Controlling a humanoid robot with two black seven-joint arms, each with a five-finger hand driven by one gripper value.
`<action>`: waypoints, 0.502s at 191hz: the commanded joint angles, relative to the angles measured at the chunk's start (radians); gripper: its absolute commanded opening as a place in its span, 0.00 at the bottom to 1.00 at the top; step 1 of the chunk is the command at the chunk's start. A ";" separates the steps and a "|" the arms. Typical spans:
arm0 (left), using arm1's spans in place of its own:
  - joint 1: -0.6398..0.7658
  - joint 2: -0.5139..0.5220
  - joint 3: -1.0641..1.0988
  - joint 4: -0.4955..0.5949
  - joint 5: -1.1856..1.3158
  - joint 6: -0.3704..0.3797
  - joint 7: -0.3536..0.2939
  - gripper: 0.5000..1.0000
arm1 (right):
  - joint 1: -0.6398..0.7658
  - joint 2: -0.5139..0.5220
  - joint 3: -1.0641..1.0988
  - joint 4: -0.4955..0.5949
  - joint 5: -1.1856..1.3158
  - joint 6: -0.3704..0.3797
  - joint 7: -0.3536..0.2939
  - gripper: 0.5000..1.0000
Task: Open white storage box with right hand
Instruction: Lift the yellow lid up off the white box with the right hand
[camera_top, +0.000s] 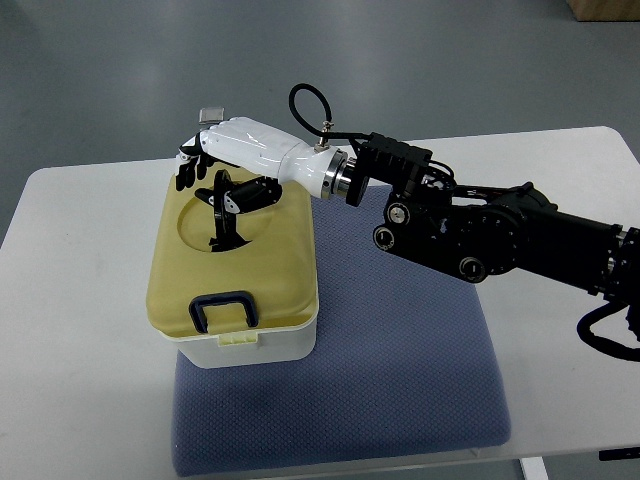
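One white robot right hand (235, 160) reaches over the far edge of the white plastic storage box (236, 275), its yellowish lid (270, 260) shut; curled fingers seem to grip the black handle in the lid's middle, probably to lift it. A dark latch (224, 311) at the front may resist. Underneath lies a blue-grey mat (400, 370) on the white table (80, 260).

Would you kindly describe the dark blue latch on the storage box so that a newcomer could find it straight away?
Start at the white table and the blue-grey mat on it; a white storage box with a pale yellow lid stands on the mat's left part. The latch is the dark blue loop at the lid's near edge, on the opposite edge from the right hand. It is the only blue part on the box.
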 joint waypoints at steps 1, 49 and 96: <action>0.000 0.000 0.001 0.000 0.000 0.000 0.000 1.00 | 0.001 0.003 0.022 0.005 0.001 -0.004 0.003 0.00; 0.000 0.000 0.001 0.002 0.000 0.000 0.000 1.00 | 0.035 -0.026 0.119 0.029 0.020 0.007 0.003 0.00; 0.000 0.000 -0.001 0.003 0.000 0.000 0.000 1.00 | 0.056 -0.161 0.182 0.066 0.034 0.072 0.006 0.00</action>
